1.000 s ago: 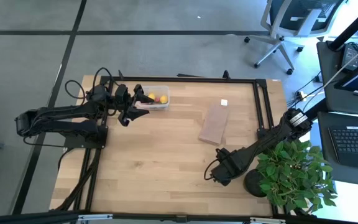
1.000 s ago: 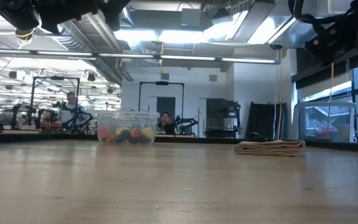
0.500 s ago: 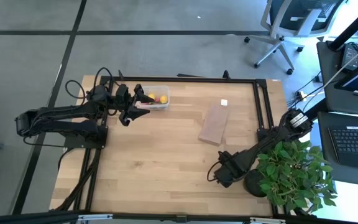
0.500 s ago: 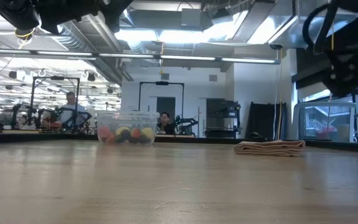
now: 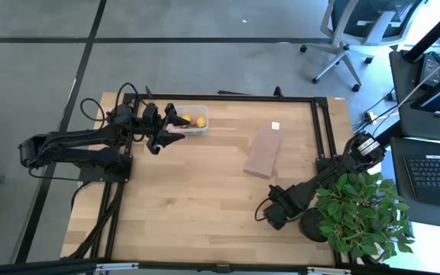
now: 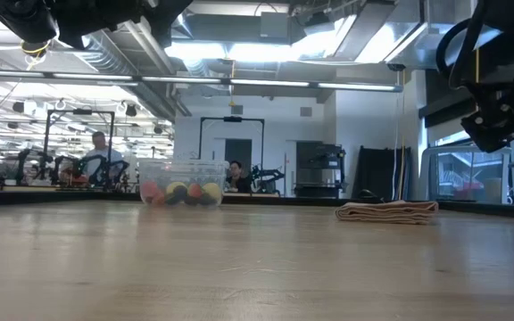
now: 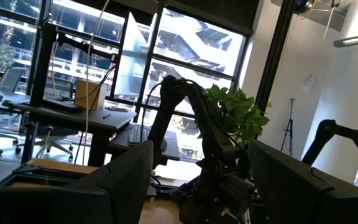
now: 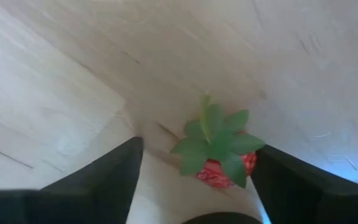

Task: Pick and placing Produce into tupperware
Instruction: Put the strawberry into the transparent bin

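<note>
Spanning most of the overhead picture, a light wooden table point(image 5: 205, 191) on a dark frame. Near the right edge, a leafy green potted plant point(image 5: 357, 214). Right of centre toward the far side, a folded pinkish cloth point(image 5: 263, 151). At the far left, the clear tupperware point(image 5: 189, 120), already holding red, yellow and dark produce pieces point(image 6: 181, 192). Just left of the tub, raised off the table, the left gripper point(image 5: 163, 136), fingers parted wide and empty, as the left wrist camera shows. At the near right, just left of the plant pot, the right gripper point(image 5: 270, 216), low over the wood. Between its spread, open fingers point(image 8: 114, 177), a red strawberry point(image 8: 219, 149) with green leaves, lying on the table and not yet clamped. Touching the fingers or not: cannot tell.
</note>
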